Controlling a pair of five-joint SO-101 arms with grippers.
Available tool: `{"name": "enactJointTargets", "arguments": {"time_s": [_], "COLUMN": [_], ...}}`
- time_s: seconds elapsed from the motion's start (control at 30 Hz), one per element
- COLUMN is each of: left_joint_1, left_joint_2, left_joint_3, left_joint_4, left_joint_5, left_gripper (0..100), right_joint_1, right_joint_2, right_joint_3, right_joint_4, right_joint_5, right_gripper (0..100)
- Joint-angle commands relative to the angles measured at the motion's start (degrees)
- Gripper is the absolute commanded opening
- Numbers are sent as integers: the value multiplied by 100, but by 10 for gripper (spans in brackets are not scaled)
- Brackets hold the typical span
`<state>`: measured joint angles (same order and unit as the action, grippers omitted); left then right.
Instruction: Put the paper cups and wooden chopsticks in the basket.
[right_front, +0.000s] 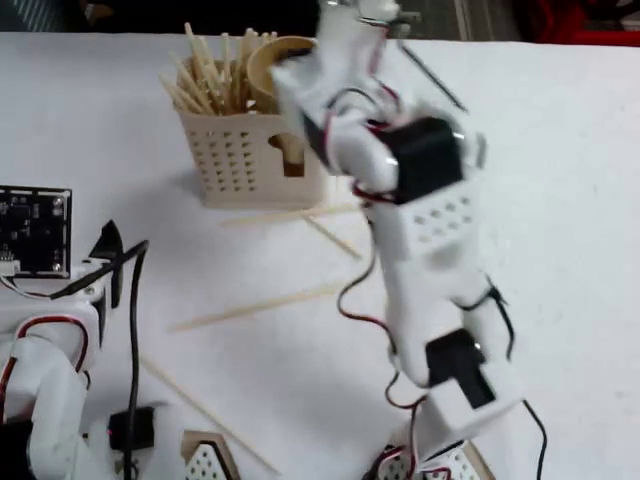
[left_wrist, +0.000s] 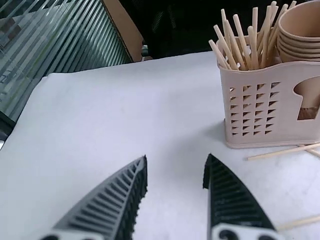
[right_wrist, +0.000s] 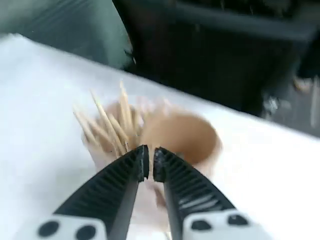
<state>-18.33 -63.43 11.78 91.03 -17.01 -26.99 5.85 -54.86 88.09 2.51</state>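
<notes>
I see the basket (right_front: 250, 150) in the upper left of the high view, on the white table (right_front: 560, 150). It holds a bundle of chopsticks (right_front: 210, 70) standing on end and a stack of paper cups (right_front: 275, 60) beside them. My right arm (right_front: 420, 200) stretches from the lower right up over the basket. The right gripper (right_wrist: 149, 162) hangs above the cups, its fingers pinched nearly together on nothing. Four loose chopsticks lie flat on the table: one (right_front: 290, 214) against the basket's base, a short one (right_front: 335, 238) just beside it, one (right_front: 260, 305) mid-frame, and one (right_front: 205, 410) toward the bottom. My left gripper (left_wrist: 175, 172) sits well back from the basket, fingers spread, empty.
</notes>
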Motion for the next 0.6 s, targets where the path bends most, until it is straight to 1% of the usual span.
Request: {"name": "enactJointTargets", "arguments": {"time_s": [0.0,0.03,0.13,0.23,0.3,0.43,0.57], "left_joint_1": [-40,-31,4,277,532,875,1147], "left_joint_2": [13,13,13,31,40,224,1059], "left_joint_3": [9,9,0,26,237,914,1213], "left_joint_4": [88,123,255,404,440,264,378], "left_joint_5": [-44,-44,-132,-712,-967,-1116,-1864], "left_gripper": [194,194,195,196,196,196,197], "right_joint_1": [242,338,857,1147,1200,1182,1200], "right_joint_2": [-418,-444,-602,-901,-1209,-2035,-2879], "right_joint_3": [-176,-123,422,1160,1705,3059,4378], "right_joint_4": [1015,1077,1051,1051,1051,1042,1015], "right_joint_5": [589,721,800,809,862,1345,1442], "right_gripper": [25,23,23,23,23,24,27]}}
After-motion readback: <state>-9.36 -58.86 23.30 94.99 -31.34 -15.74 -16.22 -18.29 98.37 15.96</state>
